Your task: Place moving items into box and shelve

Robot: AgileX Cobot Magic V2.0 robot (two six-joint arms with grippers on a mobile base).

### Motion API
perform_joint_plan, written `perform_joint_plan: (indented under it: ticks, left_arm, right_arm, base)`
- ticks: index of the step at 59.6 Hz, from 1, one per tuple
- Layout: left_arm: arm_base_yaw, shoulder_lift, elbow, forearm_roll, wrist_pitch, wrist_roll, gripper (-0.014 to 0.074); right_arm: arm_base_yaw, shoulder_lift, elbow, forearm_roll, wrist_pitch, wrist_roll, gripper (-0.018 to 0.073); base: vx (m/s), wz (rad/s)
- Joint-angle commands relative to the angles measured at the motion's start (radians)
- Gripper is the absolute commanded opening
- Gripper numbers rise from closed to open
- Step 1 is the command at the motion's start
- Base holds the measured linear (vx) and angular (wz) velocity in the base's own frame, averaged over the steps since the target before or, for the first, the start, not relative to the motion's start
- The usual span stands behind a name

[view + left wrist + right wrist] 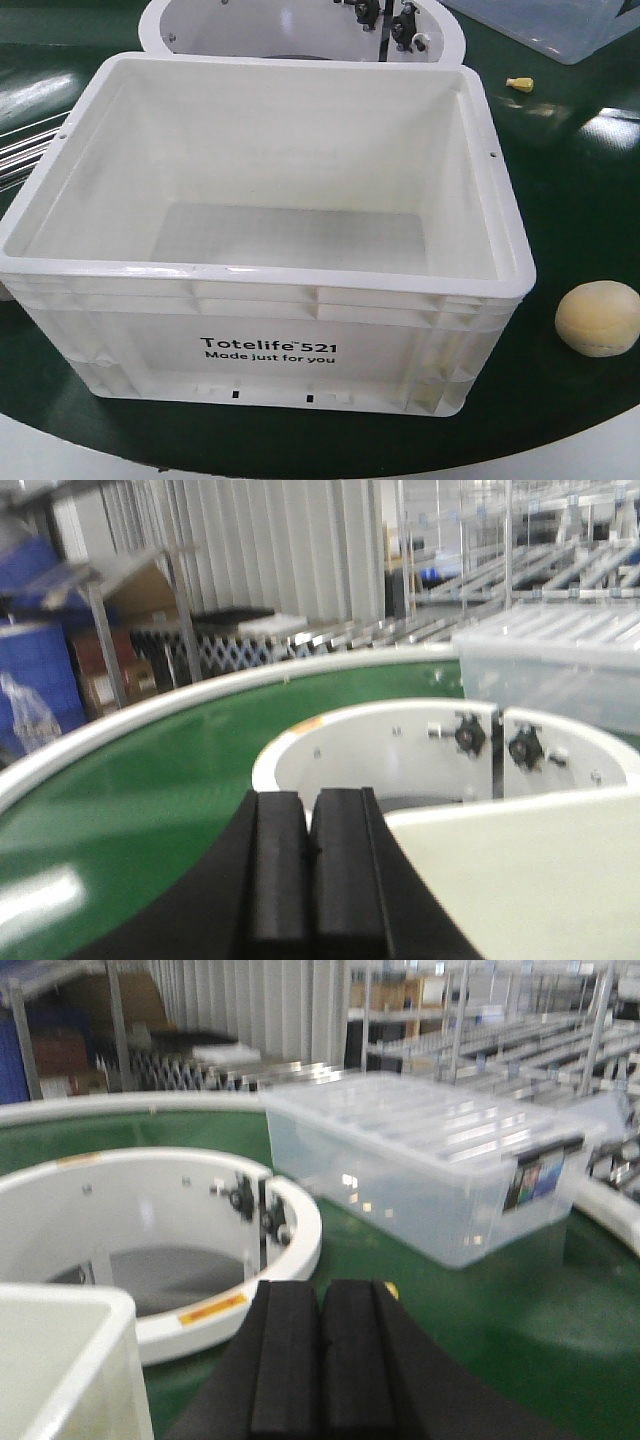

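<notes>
My left claw [309, 825] and right claw [320, 1310] are both pressed together. I see the pale-tan ball [597, 318] on the green tabletop [570, 200], just right of the white box [150, 345], by its near corner.

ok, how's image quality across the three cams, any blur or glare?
Front view: sharp, the print on the box is readable and the ball is crisp, with white glare patches on the green surface near both edges. Left wrist view: blurred throughout, left claw soft-edged, one glare streak bottom left. Right wrist view: also blurred, clear tub and right claw smeared.
</notes>
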Motion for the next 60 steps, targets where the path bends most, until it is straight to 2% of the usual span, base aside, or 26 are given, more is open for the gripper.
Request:
perform_joint_plan:
  ticks: [1,9,16,23,27,37,44,53,60]
  left_arm:
    - [-0.003,0.028,-0.032,-0.031,-0.072,-0.010,0.0113]
    - [-0.003,0.040,-0.032,-0.036,-0.068,-0.009,0.0264]
    - [-0.003,0.040,-0.032,-0.035,-0.073,-0.009,0.0395]
    - [-0.003,0.037,-0.032,-0.045,-0.071,-0.009,0.0444]
    - [-0.003,0.037,-0.032,-0.062,-0.059,-0.009,0.0443]
    - [-0.003,0.037,-0.043,-0.094,0.060,-0.014,0.0444]
    - [0.002,0.054,-0.108,-0.095,0.117,-0.068,0.0445]
    - [0.057,0.127,-0.234,-0.092,0.160,-0.110,0.0445]
    - [0.106,0.224,-0.359,-0.074,0.290,-0.111,0.0445]
  right_arm:
    - [0.000,0.029,-0.032,0.001,-0.075,-0.003,0.0097]
    - [0.000,0.062,-0.032,-0.002,-0.074,-0.003,0.0230]
    - [0.000,0.073,-0.032,-0.003,-0.074,-0.007,0.0394]
    - [0.000,0.073,-0.032,0.003,-0.064,-0.003,0.0489]
    - [0.000,0.073,-0.032,0.021,-0.021,-0.001,0.0506]
    - [0.000,0.072,-0.054,0.016,0.154,-0.023,0.0505]
    - [0.000,0.072,-0.133,0.010,0.286,-0.043,0.0505]
    - [0.000,0.088,-0.281,-0.002,0.391,-0.064,0.0503]
    - [0.000,0.159,-0.405,-0.003,0.505,-0.071,0.0503]
  base:
    - [0.00,0.00]
    - [0.00,0.00]
    - [0.00,0.00]
    - [0.00,0.00]
    - [0.00,0.00]
    - [0.00,0.00]
    - [0.00,0.00]
    - [0.00,0.00]
    - [0.00,0.00]
